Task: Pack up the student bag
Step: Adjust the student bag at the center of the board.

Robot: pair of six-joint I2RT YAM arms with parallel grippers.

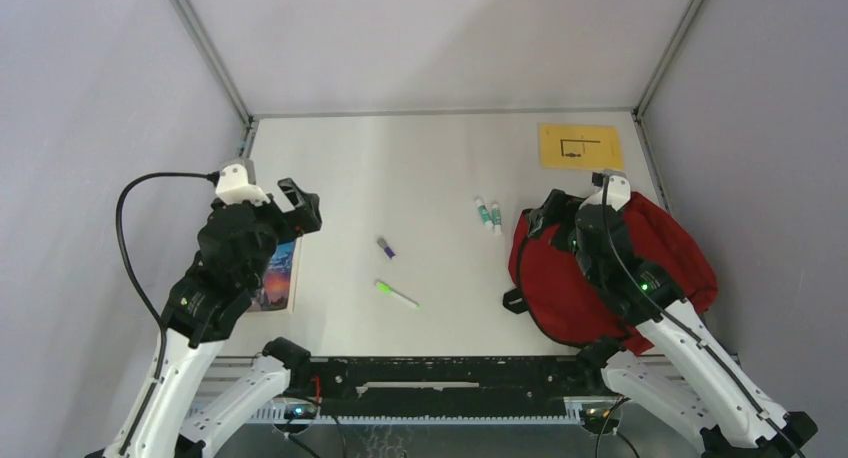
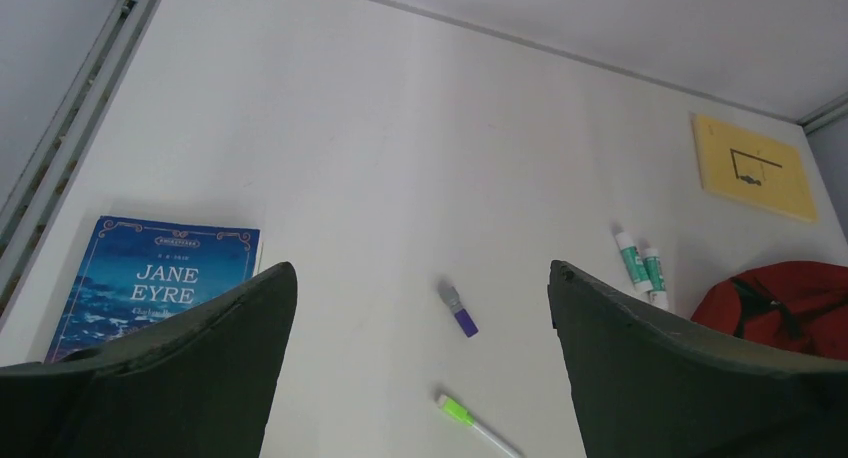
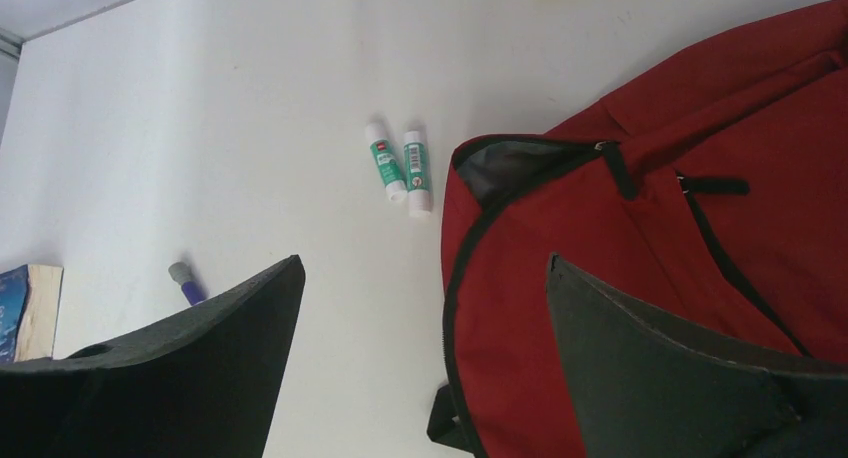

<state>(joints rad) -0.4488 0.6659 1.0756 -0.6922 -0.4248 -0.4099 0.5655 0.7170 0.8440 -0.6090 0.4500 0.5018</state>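
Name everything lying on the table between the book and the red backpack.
The top view shows four things between the book and the backpack: a small purple object, a green-tipped pen and two glue sticks.

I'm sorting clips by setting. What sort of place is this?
Most likely a robot test cell rather than a classroom: a white table boxed in by plain grey panels, two arms bolted at its near edge, and school things laid out: a book, glue sticks, the student bag.

Overhead camera looks down from behind; wrist cameras sit low behind their fingers (image 2: 190, 378), sharing glue sticks (image 2: 640, 268) ahead.
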